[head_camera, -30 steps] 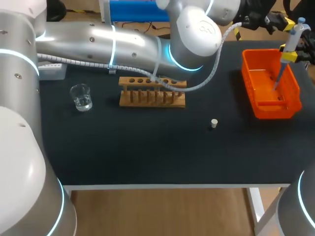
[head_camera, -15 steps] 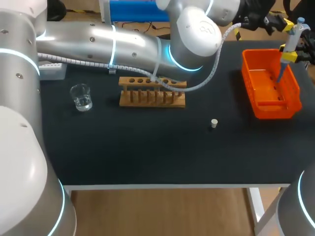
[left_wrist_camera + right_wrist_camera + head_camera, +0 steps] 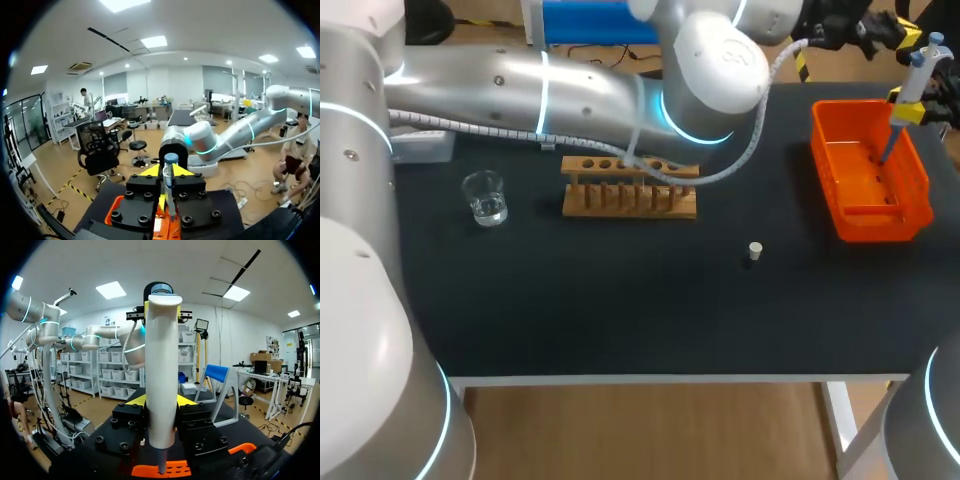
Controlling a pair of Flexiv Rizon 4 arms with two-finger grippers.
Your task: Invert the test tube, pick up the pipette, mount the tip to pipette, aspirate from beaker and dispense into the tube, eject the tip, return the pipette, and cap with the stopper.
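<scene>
My right gripper is shut on the white pipette, which it holds upright over the orange bin at the back right. In the right wrist view the pipette's body fills the gap between the right gripper's yellow tips, with its nozzle pointing down at the bin. My left arm reaches across the table. Its gripper is level with the pipette's top. In the left wrist view the blue plunger button stands just ahead of the left gripper, whose jaws are slightly apart.
A wooden tube rack stands mid-table under the left arm's cable. A glass beaker with water sits to the rack's left. A small white stopper lies alone toward the front. A pale box shows under the left arm.
The left arm has drawn slightly up and back from the pipette's top. The pipette's lower end now sits a little higher over the bin and looks shorter.
</scene>
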